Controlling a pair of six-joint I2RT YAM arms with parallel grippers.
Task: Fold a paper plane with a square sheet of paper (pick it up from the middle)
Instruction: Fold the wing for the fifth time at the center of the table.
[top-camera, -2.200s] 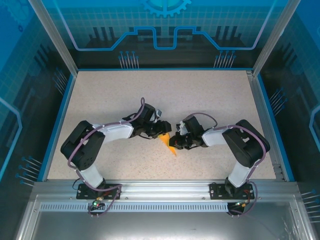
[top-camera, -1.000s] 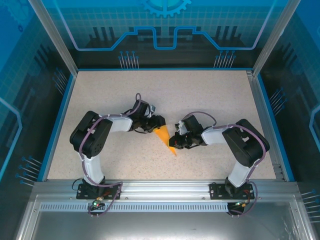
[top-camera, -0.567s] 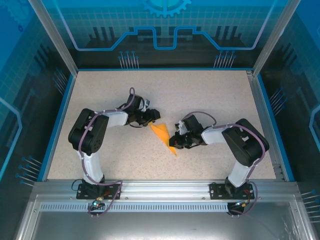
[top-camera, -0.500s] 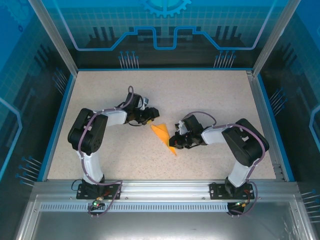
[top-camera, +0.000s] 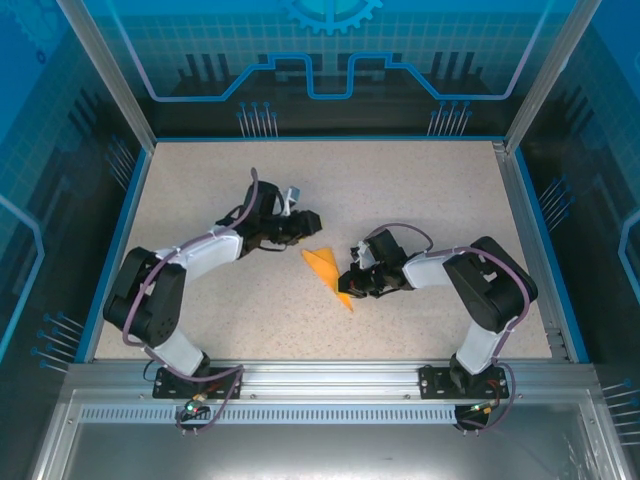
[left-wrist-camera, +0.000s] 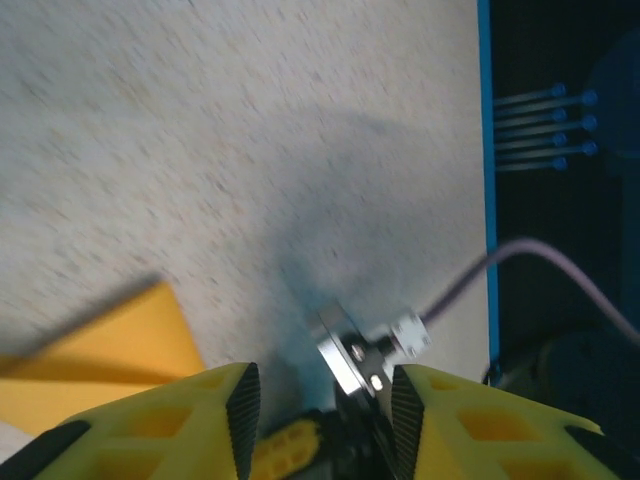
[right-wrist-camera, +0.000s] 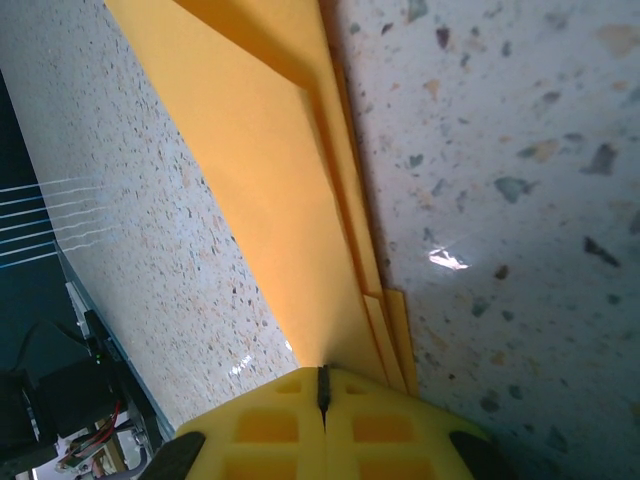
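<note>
Pinching paper plane (right-wrist-camera: 270, 170) in closed right gripper (right-wrist-camera: 322, 400)
Likely light, crease-prone; hold layered edge at fingertips; left gripper (left-wrist-camera: 320, 400) parted, empty

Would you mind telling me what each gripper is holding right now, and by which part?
The right gripper is pinched shut on the folded orange paper, gripping it at its layered edge. The left gripper is open, holding nothing.

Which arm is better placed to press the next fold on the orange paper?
Left, probably. The right tool is shut on the folded orange paper, anchoring it, while the left tool is open, empty and near its far corner.
</note>
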